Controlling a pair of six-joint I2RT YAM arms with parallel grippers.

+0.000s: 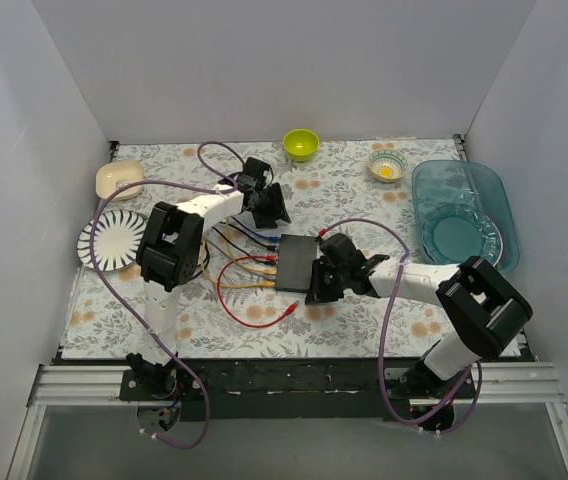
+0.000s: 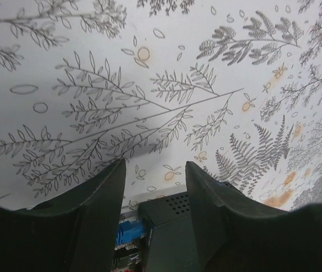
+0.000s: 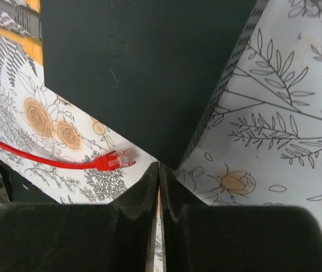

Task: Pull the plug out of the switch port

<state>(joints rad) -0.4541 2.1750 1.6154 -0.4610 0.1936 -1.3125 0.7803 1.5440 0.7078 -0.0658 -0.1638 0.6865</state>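
The black switch (image 1: 294,262) lies mid-table on the floral cloth. A blue plug (image 1: 270,240) and yellow plugs (image 1: 266,270) sit in ports on its left side. A red cable (image 1: 247,303) lies looped in front, its red plug (image 1: 290,311) loose on the cloth. My left gripper (image 1: 267,207) hovers open just behind the switch; in the left wrist view its gripper (image 2: 155,165) frames the switch corner (image 2: 169,226) and the blue plug (image 2: 128,231). My right gripper (image 1: 319,285) is shut and empty at the switch's near right corner (image 3: 144,62), beside the red plug (image 3: 115,160).
A green bowl (image 1: 300,144) and a small patterned bowl (image 1: 387,167) stand at the back. A teal tray (image 1: 462,210) is at the right. A striped plate (image 1: 112,240) and a cream dish (image 1: 120,179) are at the left.
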